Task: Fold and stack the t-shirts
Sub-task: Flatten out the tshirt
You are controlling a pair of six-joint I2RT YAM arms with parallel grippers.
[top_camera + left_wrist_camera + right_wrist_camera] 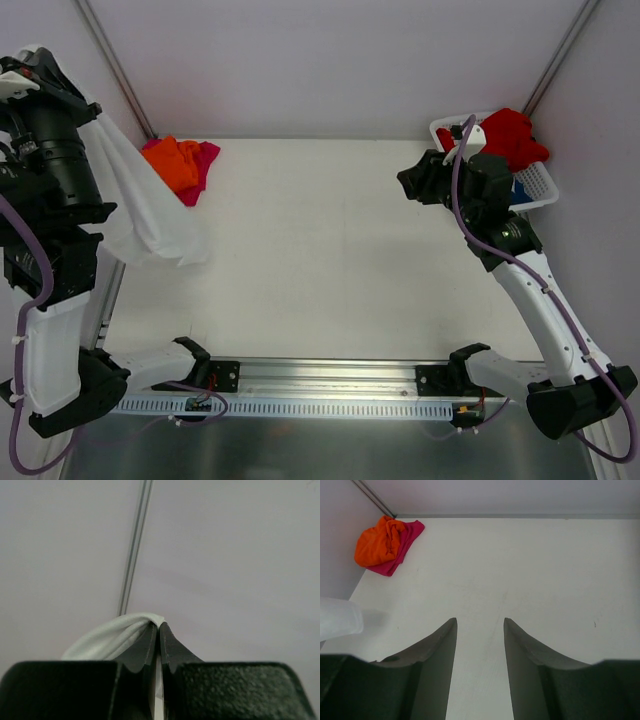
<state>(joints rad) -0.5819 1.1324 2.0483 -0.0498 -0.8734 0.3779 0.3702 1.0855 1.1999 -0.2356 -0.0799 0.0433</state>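
Note:
My left gripper (38, 62) is raised high at the far left and shut on a plain white t-shirt (145, 215), which hangs down to the table's left edge. In the left wrist view the jaws (160, 627) pinch a bunched fold of the white t-shirt (107, 639). My right gripper (410, 184) is open and empty above the right side of the table, facing left; its jaws (480, 622) stand partly apart. An orange t-shirt (170, 160) lies crumpled on a magenta-pink one (203, 168) at the back left. A red t-shirt (512, 135) fills the basket.
A white mesh basket (541, 181) stands at the back right, with a bit of blue cloth (520, 195) under the red shirt. The orange (377, 542) and pink (404, 542) shirts and a white shirt corner (337, 617) show in the right wrist view. White walls enclose the table.

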